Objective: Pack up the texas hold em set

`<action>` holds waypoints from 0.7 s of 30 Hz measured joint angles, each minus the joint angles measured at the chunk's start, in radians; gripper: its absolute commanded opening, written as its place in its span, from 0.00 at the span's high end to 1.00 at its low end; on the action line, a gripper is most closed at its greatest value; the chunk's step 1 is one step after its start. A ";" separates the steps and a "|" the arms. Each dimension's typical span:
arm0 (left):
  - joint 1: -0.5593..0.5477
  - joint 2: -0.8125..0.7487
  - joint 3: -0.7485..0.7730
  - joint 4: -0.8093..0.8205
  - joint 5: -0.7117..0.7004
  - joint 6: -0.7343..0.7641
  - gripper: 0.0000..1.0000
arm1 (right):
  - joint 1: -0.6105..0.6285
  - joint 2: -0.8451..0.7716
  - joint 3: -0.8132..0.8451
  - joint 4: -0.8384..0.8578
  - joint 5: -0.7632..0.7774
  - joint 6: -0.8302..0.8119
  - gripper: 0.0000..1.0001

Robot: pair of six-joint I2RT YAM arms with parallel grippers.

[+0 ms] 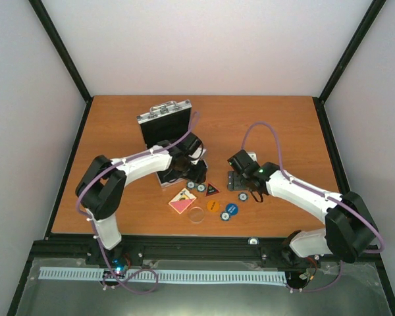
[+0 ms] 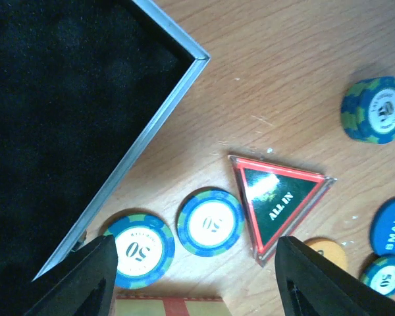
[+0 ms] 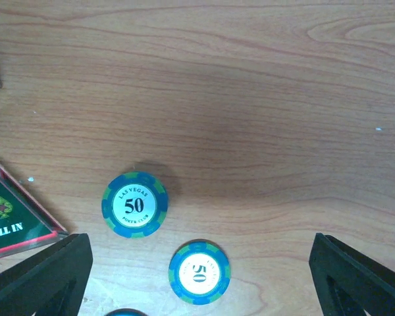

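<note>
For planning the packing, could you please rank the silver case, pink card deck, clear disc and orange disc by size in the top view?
1. silver case
2. pink card deck
3. clear disc
4. orange disc

Chips (image 2: 210,222) blue-green rim, white centre; triangle (image 2: 276,201) red-edged black; case (image 1: 164,128) silver, black-lined; disc (image 1: 212,205) orange; table (image 1: 276,118) orange woodgrain.

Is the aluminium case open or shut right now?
Open. The case lid stands upright in the top view; the left wrist view shows exposed black foam lining.
</note>
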 measured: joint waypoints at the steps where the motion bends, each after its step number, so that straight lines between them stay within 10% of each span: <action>1: 0.000 -0.006 0.000 0.000 0.003 0.000 0.31 | 0.000 0.000 0.009 -0.011 -0.001 -0.001 0.09; 21: 0.000 -0.174 -0.029 -0.054 -0.021 0.002 0.14 | -0.005 0.230 0.208 -0.159 -0.118 -0.100 0.24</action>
